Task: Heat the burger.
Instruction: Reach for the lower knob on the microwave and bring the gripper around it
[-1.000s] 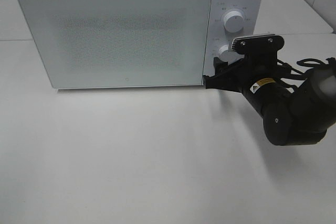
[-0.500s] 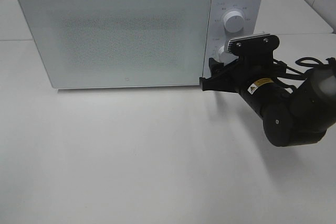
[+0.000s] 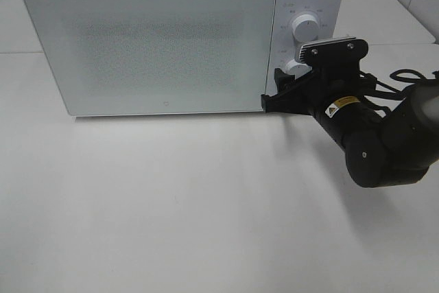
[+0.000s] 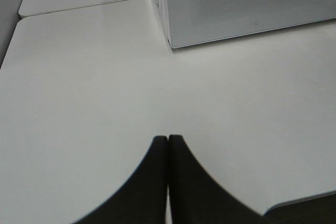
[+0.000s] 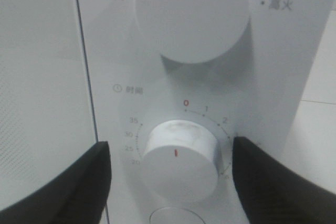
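The burger is not in view in any frame. The white microwave stands at the back of the table with its door shut. My right gripper is open at the control panel. In the right wrist view its two dark fingers stand either side of the lower timer knob with gaps to it, and the gripper is centred on the knob. The knob's red mark points upward. My left gripper is shut and empty above the bare table, away from the microwave's corner.
The upper power knob sits above the timer knob and also shows in the right wrist view. A round button edge lies below the timer knob. The white table spreads in front of the microwave.
My right gripper has shifted slightly up and closer to the control panel around the timer knob. The microwave door stays shut.
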